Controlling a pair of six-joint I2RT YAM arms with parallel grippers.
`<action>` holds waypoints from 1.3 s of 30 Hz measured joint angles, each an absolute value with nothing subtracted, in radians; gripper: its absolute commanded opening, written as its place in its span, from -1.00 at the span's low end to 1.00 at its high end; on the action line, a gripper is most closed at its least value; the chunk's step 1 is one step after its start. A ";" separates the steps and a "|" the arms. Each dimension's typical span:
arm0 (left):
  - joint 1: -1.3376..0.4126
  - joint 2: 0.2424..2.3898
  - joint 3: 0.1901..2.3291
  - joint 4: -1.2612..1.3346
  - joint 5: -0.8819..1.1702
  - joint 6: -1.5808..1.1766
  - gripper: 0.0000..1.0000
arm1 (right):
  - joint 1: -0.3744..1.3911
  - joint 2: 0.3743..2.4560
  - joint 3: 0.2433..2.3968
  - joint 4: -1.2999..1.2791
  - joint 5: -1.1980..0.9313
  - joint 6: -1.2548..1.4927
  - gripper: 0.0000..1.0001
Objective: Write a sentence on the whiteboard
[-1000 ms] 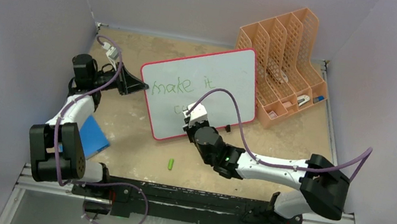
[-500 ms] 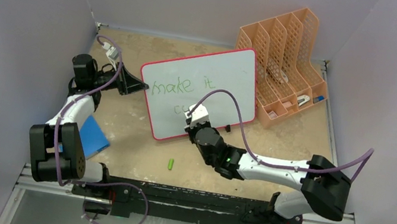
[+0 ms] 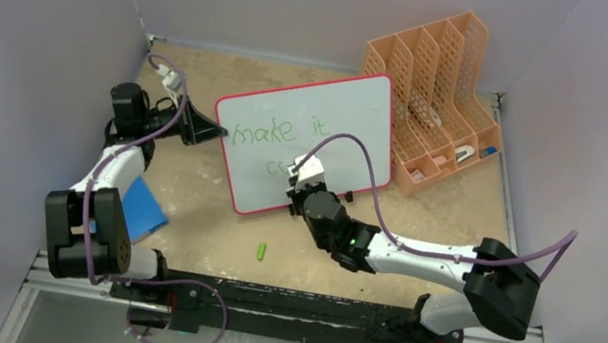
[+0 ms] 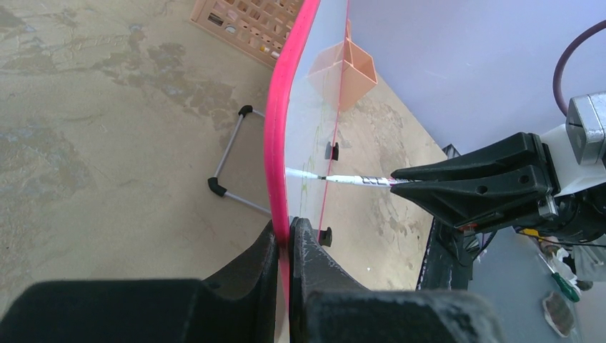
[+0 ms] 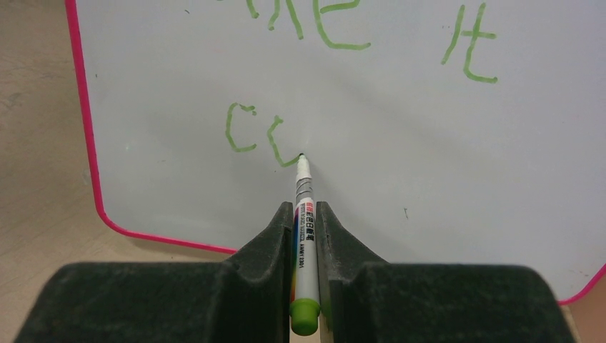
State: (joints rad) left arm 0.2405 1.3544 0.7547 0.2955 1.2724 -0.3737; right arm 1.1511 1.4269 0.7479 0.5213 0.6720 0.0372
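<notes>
The whiteboard [image 3: 334, 130] with a pink-red rim stands tilted mid-table. Green writing reads "make it" [image 3: 274, 133] on the top line, with "c" and part of a second letter [image 5: 257, 136] below. My left gripper [image 3: 216, 131] is shut on the whiteboard's left rim [image 4: 280, 143]. My right gripper [image 3: 292, 177] is shut on a green marker [image 5: 304, 236], jaws tight on its barrel; the tip [image 5: 301, 156] touches the whiteboard at the end of the second letter's stroke. From the left wrist the marker [image 4: 350, 179] meets the whiteboard face.
An orange mesh file organiser [image 3: 436, 100] stands behind the whiteboard's right end. A green marker cap [image 3: 263, 250] lies on the table near the front. A blue pad [image 3: 143, 206] lies by the left arm. Grey walls close in the sides.
My right gripper has shifted a little right along the lower line with the marker, and the second green letter has grown. The left gripper and whiteboard have not moved.
</notes>
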 measured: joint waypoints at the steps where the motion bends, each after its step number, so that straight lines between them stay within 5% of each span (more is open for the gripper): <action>1: 0.241 1.354 0.755 0.295 1.272 -0.374 -1.00 | 1.150 1.427 0.749 0.522 0.672 0.037 -1.00; 39: 0.241 1.354 0.755 0.294 1.270 -0.374 -1.00 | 1.129 1.448 0.804 0.559 0.659 -0.005 -1.00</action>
State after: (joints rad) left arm 0.2405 1.3544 0.7547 0.2935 1.2697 -0.3737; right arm 1.1290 1.4475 0.8040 0.5594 0.6590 -0.0048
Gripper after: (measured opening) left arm 0.031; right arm 0.147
